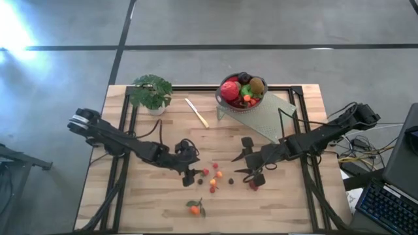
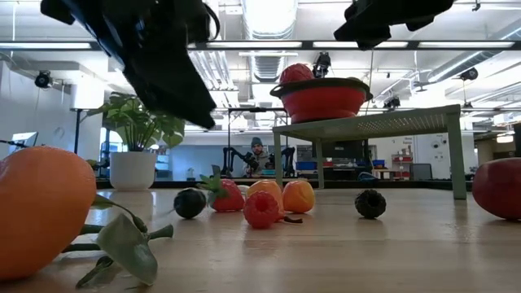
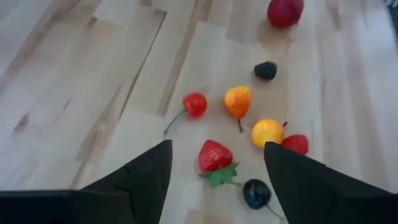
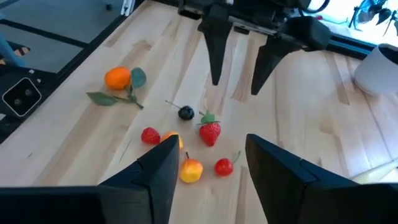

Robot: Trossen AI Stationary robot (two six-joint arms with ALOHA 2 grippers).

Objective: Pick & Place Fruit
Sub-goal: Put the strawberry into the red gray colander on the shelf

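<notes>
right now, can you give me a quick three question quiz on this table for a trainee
1. True or false: the fruit bowl sits directly on the wooden table.
2. Which lies farthest from the bowl? A knife, B tangerine, C potted plant.
3. Fill in: the left pincer hangs over a strawberry with its fingers ___.

Key: 1 false, it sits on the green stand. 2 B. 3 open.
</notes>
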